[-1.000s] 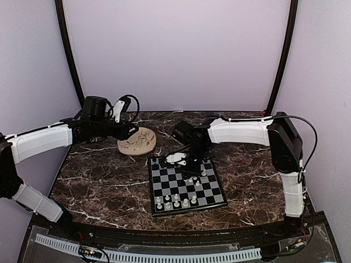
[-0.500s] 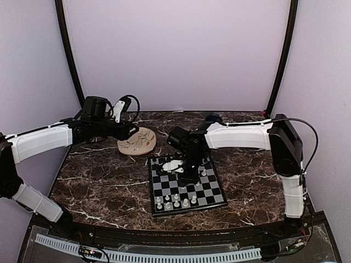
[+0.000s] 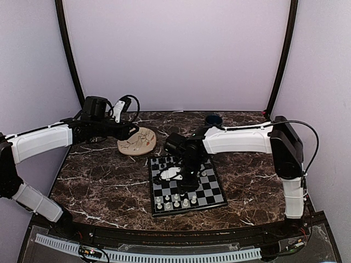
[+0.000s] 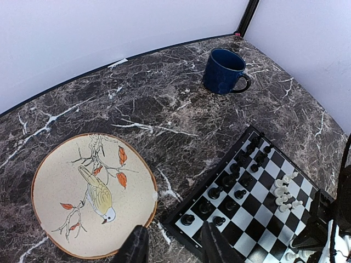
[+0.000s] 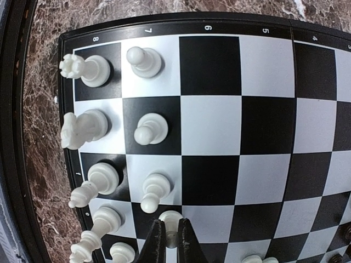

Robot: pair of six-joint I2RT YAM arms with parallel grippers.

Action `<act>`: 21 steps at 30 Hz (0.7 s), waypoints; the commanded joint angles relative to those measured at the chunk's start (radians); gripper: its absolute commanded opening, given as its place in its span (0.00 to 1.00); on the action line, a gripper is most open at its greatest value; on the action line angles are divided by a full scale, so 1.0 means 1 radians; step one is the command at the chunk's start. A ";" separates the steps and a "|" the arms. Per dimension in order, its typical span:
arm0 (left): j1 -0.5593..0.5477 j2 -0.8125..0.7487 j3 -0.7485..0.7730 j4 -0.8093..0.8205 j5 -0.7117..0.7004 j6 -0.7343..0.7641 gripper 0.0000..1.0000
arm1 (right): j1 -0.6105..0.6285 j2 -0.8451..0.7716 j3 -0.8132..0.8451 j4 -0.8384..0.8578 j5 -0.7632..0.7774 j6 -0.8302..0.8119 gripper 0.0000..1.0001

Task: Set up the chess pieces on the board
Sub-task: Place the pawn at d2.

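**One pawn pinched in the right gripper**

Two arms share one board [image 3: 214, 193]. In the top view the right gripper [image 5: 170, 241] hangs over the board's middle, hiding several squares. Its fingers are closed on a white pawn [image 5: 171, 221] at the bottom of its wrist view. Three more white pawns [image 5: 149, 129] stand above it, with taller white pieces [image 5: 82, 127] to their left. The left gripper [image 4: 174, 247] is partly spread and holds nothing, near one plate [image 4: 55, 186]. One blue cup [image 4: 224, 70] sits upper right. Black pieces [image 4: 215, 192] fill two rows — too small to count.
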 commanded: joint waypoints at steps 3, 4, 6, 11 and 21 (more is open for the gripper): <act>-0.002 -0.005 -0.008 0.004 0.007 0.008 0.35 | 0.018 -0.031 -0.022 -0.027 -0.011 -0.016 0.02; -0.002 -0.005 -0.008 0.004 0.008 0.008 0.35 | 0.018 -0.032 -0.023 -0.028 -0.010 -0.016 0.02; -0.002 -0.005 -0.008 0.005 0.008 0.009 0.35 | 0.020 -0.034 -0.026 -0.030 -0.013 -0.018 0.02; -0.002 -0.004 -0.006 0.004 0.008 0.010 0.35 | 0.028 -0.035 -0.035 -0.031 -0.005 -0.020 0.03; -0.002 -0.002 -0.008 0.005 0.011 0.011 0.35 | 0.030 -0.042 -0.048 -0.027 0.021 -0.023 0.04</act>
